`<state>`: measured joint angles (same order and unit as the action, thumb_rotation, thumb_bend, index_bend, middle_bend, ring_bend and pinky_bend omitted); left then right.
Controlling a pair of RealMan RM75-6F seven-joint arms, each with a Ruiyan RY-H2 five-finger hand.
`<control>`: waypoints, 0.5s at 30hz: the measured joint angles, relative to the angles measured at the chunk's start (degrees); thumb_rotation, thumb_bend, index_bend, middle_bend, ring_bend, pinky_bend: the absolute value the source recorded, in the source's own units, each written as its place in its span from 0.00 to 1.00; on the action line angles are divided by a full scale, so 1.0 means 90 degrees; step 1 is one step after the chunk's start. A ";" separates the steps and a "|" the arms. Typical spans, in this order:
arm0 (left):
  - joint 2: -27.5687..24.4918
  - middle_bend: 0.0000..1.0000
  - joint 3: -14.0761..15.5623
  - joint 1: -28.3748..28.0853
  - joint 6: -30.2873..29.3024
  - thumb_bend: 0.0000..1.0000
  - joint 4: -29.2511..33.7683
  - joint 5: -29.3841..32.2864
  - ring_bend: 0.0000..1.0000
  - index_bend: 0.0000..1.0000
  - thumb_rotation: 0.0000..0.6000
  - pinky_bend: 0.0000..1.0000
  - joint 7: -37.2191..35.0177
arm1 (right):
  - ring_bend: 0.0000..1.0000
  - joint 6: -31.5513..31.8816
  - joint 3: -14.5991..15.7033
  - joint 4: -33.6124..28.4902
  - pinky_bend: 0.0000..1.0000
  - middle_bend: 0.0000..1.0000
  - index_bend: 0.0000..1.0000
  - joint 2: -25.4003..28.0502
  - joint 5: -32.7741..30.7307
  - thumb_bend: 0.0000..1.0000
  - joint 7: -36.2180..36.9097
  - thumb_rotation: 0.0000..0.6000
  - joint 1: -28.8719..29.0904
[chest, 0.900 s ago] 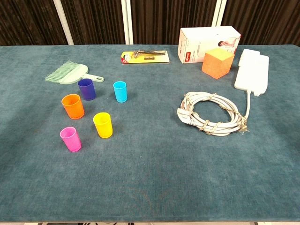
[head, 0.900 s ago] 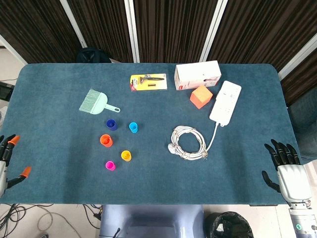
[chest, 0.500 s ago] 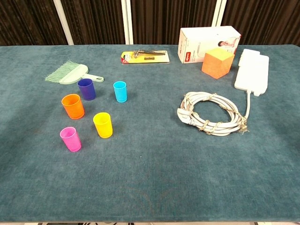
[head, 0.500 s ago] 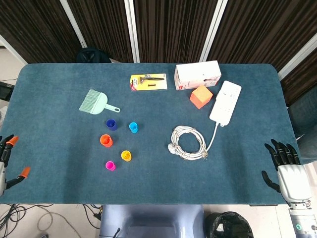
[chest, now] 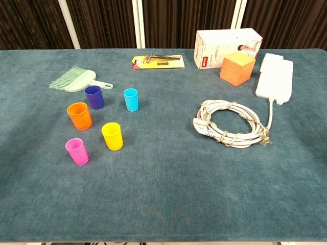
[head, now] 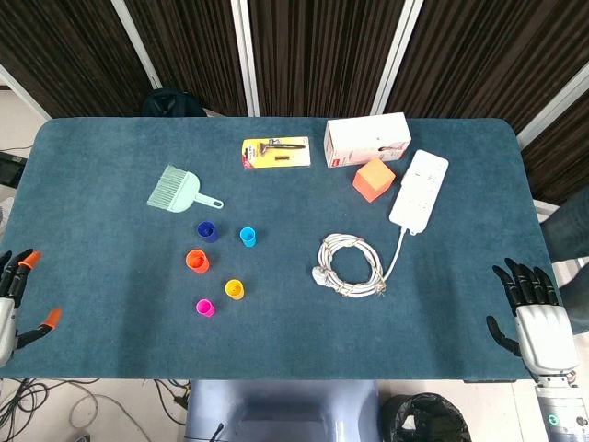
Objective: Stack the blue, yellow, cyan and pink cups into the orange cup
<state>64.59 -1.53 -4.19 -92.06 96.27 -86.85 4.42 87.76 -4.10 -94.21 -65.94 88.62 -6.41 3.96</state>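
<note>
Nothing's really moved: left hand [head: 13, 296] and right hand [head: 531, 318] still idle, fingers spread and empty, orange cup [chest: 79, 115] and the other cups untouched.

left robot hand [head: 11, 299] shifted slightly, cups unmoved

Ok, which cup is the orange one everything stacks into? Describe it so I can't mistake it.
Start at the mint green brush on the table's left half; five small cups stand upright just in front of it. The orange cup is on the cluster's left side, between the blue cup behind and the pink cup in front. It looks the widest.
</note>
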 measured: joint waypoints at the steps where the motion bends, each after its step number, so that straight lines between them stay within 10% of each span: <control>1: 0.0002 0.07 -0.0002 -0.0009 0.0027 0.21 -0.0009 0.0000 0.00 0.12 1.00 0.03 -0.0016 | 0.09 -0.0007 -0.0002 0.0002 0.09 0.07 0.11 -0.0005 -0.0007 0.41 -0.0017 1.00 0.0004; 15: -0.0618 0.08 -0.0384 -0.1050 0.1585 0.21 0.0569 0.0135 0.00 0.13 1.00 0.03 -0.0081 | 0.09 -0.0004 -0.0045 -0.0013 0.09 0.07 0.11 -0.0067 -0.0106 0.41 -0.0125 1.00 0.0006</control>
<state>59.03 -4.99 -13.64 -77.79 101.39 -85.63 3.69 87.72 -4.50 -94.33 -66.54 87.67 -7.54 4.02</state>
